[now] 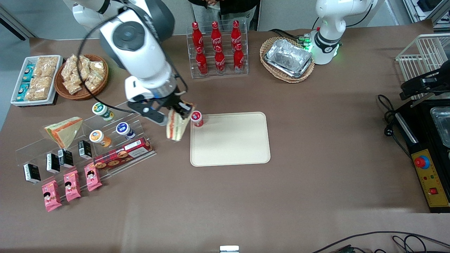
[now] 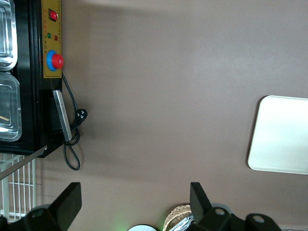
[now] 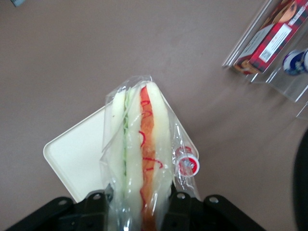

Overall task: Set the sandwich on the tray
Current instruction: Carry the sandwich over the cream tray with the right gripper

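- Front view: the white right arm is seen reaching down from the upper left of the frame, its wrist bent so that the gripper (image 1: 174,114) is held above the table just beside the tray's corner.
- The gripper is closed on the sandwich (image 1: 177,127), which is pinched at its upper end and hangs point-down in the air, over the brown table (image 1: 316,182) beside the tray's edge, not yet set down.
- In the right wrist view the sandwich (image 3: 139,159) is seen gripped between the two black fingers (image 3: 180,211); pale bread, a red-orange stripe and a thin green layer are shown under crinkled clear wrap.
- The tray (image 1: 232,140), a flat cream rectangle with rounded corners and a low rim, is placed at the centre of the front frame; a small red-capped cup (image 1: 197,118) is standing on its corner nearest the gripper, and nothing else is seen on it.
- Six red bottles (image 1: 218,47) are held in a clear acrylic rack at upper centre.
- Crinkled silver foil trays (image 1: 289,58) are stacked in a woven basket at upper right of centre.
- A second wedge sandwich (image 1: 65,130) is laid on the clear stepped stand at the left.
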Action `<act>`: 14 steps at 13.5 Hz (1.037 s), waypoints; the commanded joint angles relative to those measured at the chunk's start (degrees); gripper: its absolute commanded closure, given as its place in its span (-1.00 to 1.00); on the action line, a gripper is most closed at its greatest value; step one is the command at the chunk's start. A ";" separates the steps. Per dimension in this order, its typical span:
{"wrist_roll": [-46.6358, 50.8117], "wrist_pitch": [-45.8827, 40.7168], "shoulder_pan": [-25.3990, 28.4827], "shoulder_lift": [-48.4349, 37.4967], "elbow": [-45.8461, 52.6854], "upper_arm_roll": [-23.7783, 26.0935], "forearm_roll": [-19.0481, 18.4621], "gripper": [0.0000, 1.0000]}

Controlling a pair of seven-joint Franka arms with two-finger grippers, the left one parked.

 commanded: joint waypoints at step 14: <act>65.79 21.12 28.63 27.62 10.47 -19.10 -21.83 0.27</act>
